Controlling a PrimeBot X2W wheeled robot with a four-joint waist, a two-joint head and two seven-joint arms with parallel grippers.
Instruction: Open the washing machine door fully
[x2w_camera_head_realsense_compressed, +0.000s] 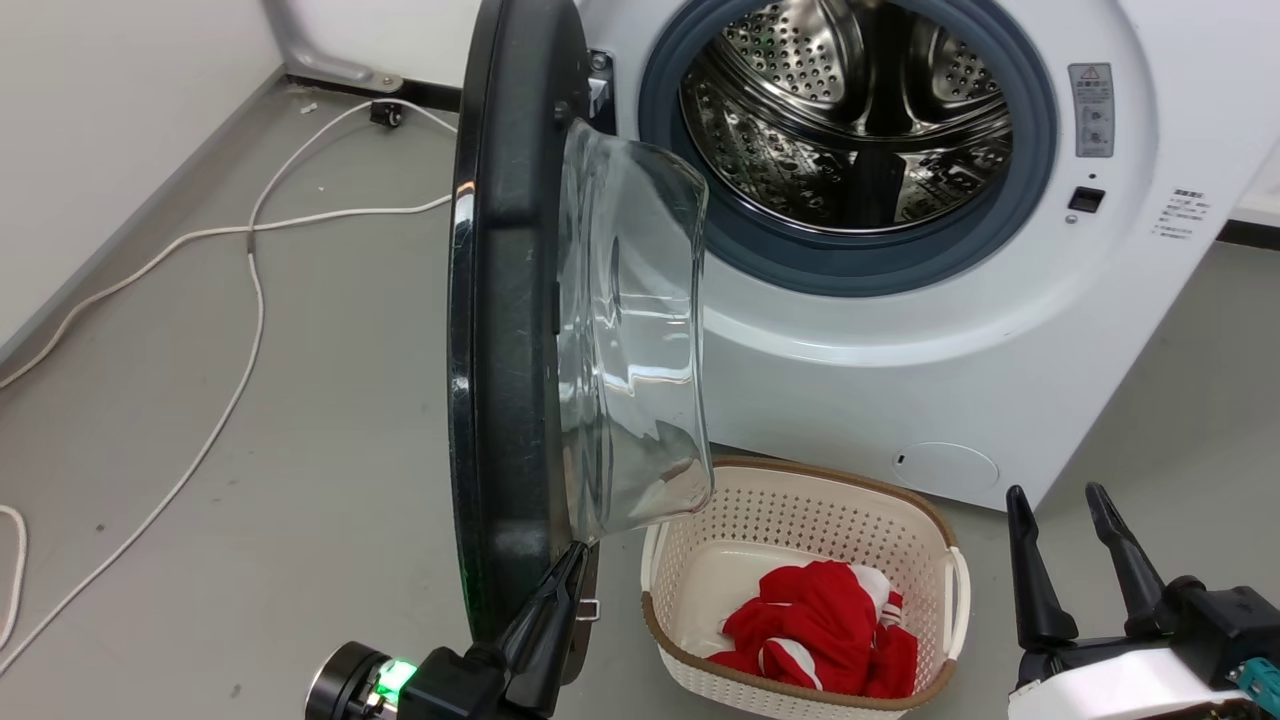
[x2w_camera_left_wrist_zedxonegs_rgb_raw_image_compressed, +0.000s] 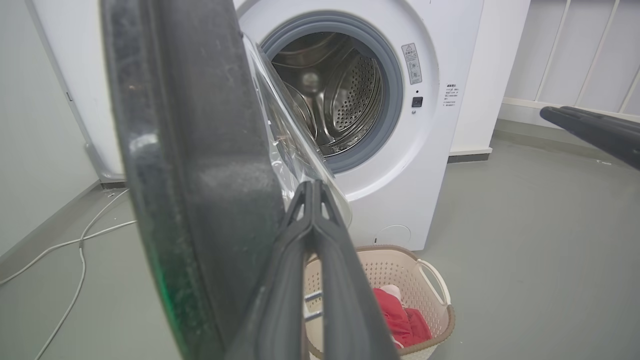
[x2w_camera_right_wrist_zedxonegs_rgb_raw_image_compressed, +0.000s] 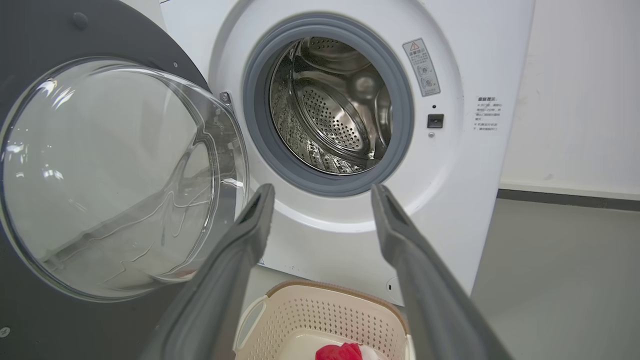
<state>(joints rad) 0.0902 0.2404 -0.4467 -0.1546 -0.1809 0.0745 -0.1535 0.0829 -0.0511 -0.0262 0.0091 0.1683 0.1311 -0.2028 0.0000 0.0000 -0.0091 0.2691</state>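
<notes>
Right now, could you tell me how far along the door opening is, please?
Done: the washing machine door is unlatched, standing about square to the washing machine. In hand: the shut left tool sits at its inner lower rim. Remaining: swinging it wider; the right tool is open, apart.

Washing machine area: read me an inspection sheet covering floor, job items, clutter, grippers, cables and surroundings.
Surface: grey floor, smooth.
Job's things: washing machine door stands open, roughly square to the front of the washing machine; drum looks empty.
Clutter: cream laundry basket before the machine, red garment inside.
Grippers: left gripper shut, fingers against the door's lower inner edge; right gripper open, touching nothing.
Cables: white cable loops over the floor left of the door.
Surroundings: white wall on the left.
</notes>
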